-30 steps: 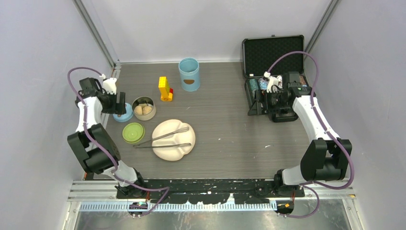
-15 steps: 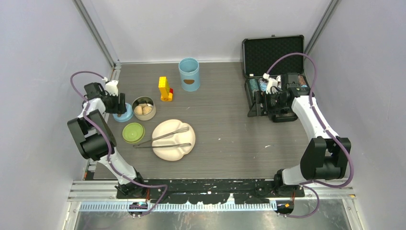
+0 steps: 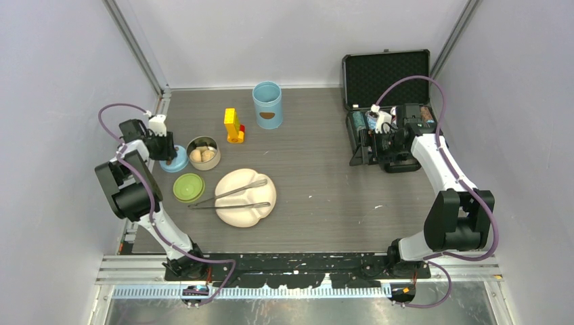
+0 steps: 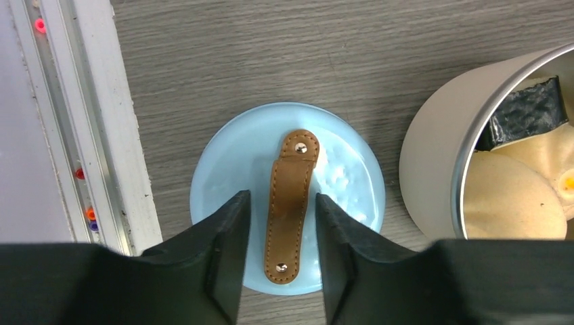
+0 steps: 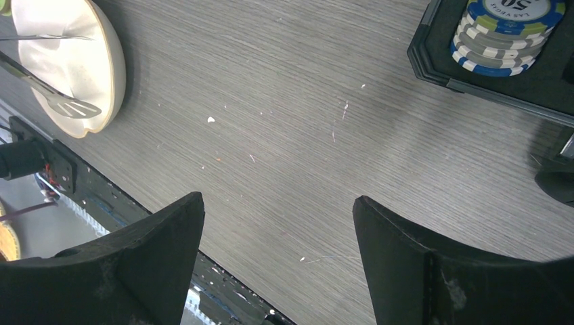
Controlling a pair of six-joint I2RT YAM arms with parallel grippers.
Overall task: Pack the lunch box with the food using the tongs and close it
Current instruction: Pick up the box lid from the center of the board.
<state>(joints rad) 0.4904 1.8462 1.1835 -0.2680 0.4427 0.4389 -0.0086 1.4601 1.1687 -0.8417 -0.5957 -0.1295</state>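
Note:
The lunch box's blue lid [image 4: 342, 172] lies flat by the table's left edge, brown handle [image 4: 288, 203] up. My left gripper [image 4: 282, 198] is low over it, jaws narrowed to either side of the handle with thin gaps showing. The steel bowl [image 4: 433, 176] beside the lid holds food [image 4: 508, 203]: beige pieces and a dark one. The light-blue canister [image 3: 267, 103] stands open at the back. The tongs [image 3: 230, 205] lie across the cream plate [image 3: 245, 215], next to the green lid [image 3: 188, 187]. My right gripper [image 5: 279, 210] hangs open and empty above bare table.
A yellow toy block [image 3: 233, 125] stands between the canister and the bowl. An open black case [image 3: 386, 74] sits at the back right, with stacked poker chips [image 5: 504, 34] in it. The table's left rail [image 4: 81, 135] runs close beside the lid.
My left gripper's jaws have drawn in around the lid's handle, and the arm's elbow has swung up towards the left wall. The right arm has barely moved.

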